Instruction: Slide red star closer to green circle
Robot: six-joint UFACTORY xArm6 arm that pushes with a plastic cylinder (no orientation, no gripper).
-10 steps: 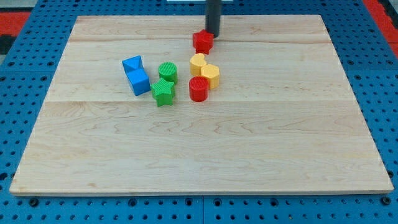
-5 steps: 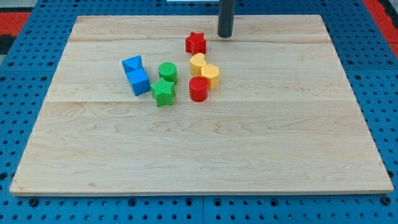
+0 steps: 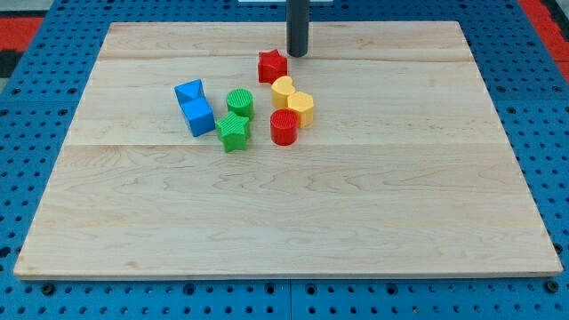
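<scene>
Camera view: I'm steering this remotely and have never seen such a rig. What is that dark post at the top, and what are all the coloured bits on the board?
There is one picture, from a single camera looking down at a slant on a wooden board. The dark post is the arm's end effector, a plain rod. It grips nothing; my tip only slides over the wood and pushes.

My tip stands just above and to the right of the red star, near the view's top. Below and left of the star is the green circle, with a green star under it. Two blue blocks lie further left. Two yellow blocks and a red cylinder lie below the red star. Nothing is held.
</scene>
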